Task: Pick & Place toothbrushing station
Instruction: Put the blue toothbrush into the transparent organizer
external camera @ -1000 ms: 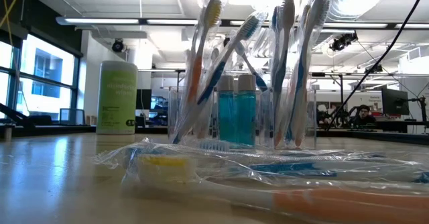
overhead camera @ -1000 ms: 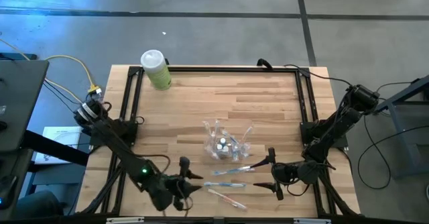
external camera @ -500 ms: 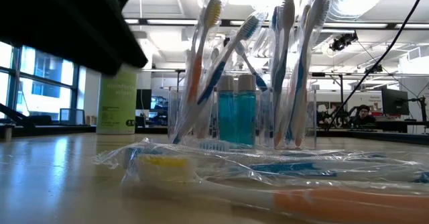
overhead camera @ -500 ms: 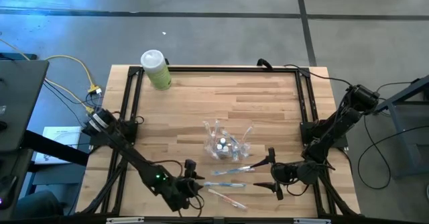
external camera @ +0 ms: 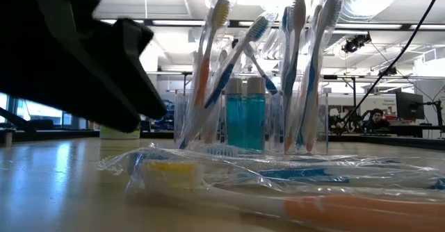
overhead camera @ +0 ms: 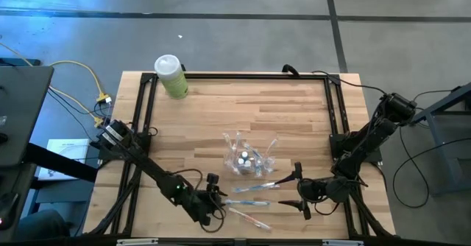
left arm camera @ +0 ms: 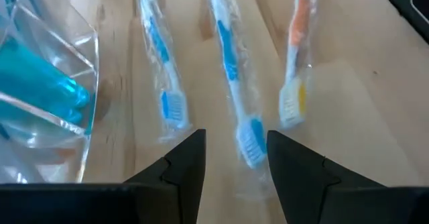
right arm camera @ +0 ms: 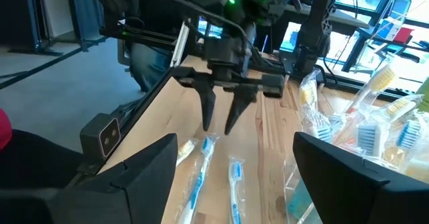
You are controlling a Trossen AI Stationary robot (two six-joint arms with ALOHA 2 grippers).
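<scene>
The left gripper (overhead camera: 215, 202) is seen hovering over three wrapped toothbrushes (left arm camera: 231, 70) lying loose near the table's front edge, fingers (left arm camera: 184, 160) parted and nothing between them. A slip is judged likely: the crinkly wrapper could be pinched instead of the handle, or a neighbouring brush dragged along. The clear holder (overhead camera: 246, 157) is found mid-table, stocked with upright brushes. The right gripper (overhead camera: 302, 194) is parked beside the brushes, spread wide, empty. In the low view the green bottle is largely blocked by the dark arm.

Clear toothbrushing station (overhead camera: 246, 159) upright mid-table
</scene>
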